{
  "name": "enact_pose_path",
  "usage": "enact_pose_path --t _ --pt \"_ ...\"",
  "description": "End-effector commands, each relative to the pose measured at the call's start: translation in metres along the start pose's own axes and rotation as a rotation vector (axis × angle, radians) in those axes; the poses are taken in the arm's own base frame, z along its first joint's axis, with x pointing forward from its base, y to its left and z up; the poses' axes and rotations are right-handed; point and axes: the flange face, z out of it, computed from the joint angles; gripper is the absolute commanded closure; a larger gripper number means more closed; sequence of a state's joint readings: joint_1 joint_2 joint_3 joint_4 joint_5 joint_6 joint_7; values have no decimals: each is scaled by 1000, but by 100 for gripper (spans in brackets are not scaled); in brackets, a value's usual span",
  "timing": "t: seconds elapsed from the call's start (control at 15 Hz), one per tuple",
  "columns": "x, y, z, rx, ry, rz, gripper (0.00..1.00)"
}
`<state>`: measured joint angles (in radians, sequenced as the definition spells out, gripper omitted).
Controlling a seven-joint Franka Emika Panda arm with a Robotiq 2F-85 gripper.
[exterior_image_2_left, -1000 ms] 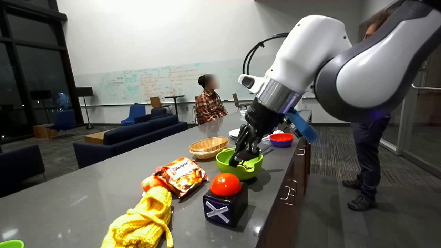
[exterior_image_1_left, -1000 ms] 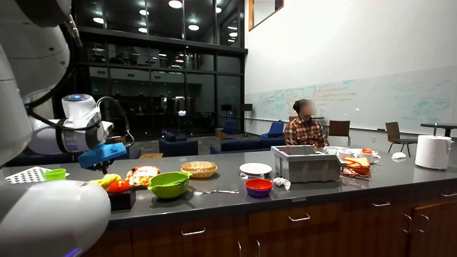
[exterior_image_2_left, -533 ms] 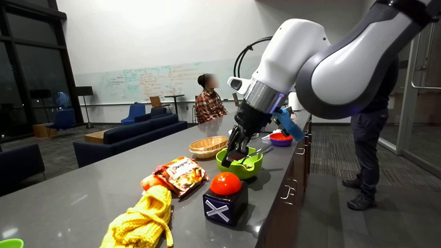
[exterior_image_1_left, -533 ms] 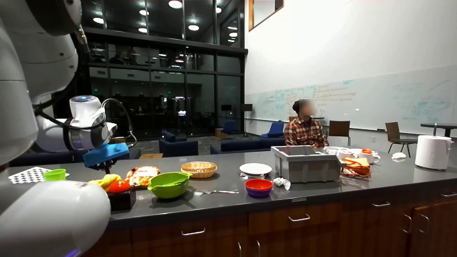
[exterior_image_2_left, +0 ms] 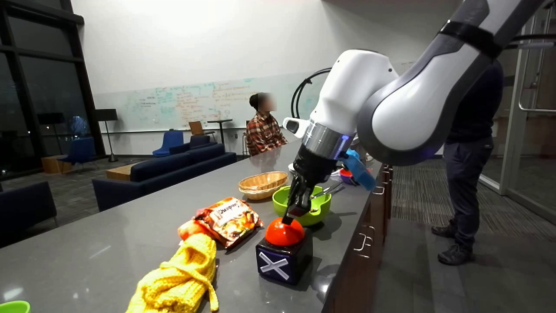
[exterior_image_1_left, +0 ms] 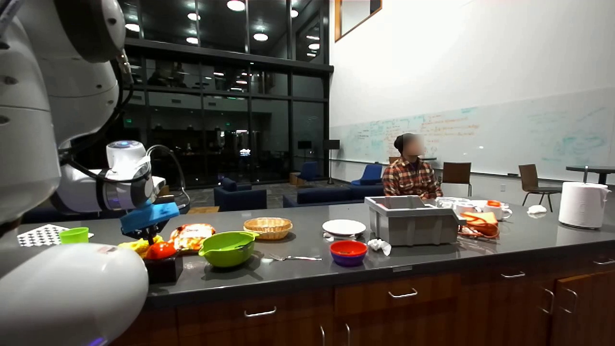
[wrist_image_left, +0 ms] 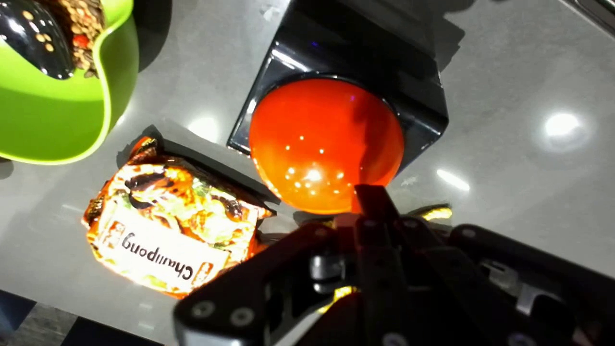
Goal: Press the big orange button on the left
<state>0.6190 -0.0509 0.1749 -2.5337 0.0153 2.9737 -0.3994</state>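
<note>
The big orange dome button [exterior_image_2_left: 282, 237] sits on a dark box [exterior_image_2_left: 299, 256] with a white X. It also shows in an exterior view [exterior_image_1_left: 162, 249] and large in the wrist view [wrist_image_left: 317, 139]. My gripper [exterior_image_2_left: 287, 219] points down with its fingertips at the top of the dome. In the wrist view my gripper [wrist_image_left: 365, 199] has its fingers together with nothing between them, and the fingertip overlaps the dome's lower edge. I cannot tell whether it touches the dome or hovers just above it.
A green bowl [exterior_image_2_left: 323, 206] with a spoon stands close behind the button. A Champong packet [exterior_image_2_left: 228, 221] and a yellow knitted item [exterior_image_2_left: 178, 278] lie beside it. A wicker basket [exterior_image_2_left: 263, 186] is farther back. A grey bin [exterior_image_1_left: 415, 226] stands farther along the counter.
My gripper has moved down toward the button, and its fingertips are now at the dome's top. The objects on the counter have not moved.
</note>
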Motion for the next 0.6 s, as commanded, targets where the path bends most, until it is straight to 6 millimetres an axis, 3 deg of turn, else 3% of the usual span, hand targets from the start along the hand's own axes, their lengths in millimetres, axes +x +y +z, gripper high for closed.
enact_pose_path --t 0.0,0.53 --pt "-2 9 10 2 -17 18 100" --pt "1 11 6 15 0 65 100"
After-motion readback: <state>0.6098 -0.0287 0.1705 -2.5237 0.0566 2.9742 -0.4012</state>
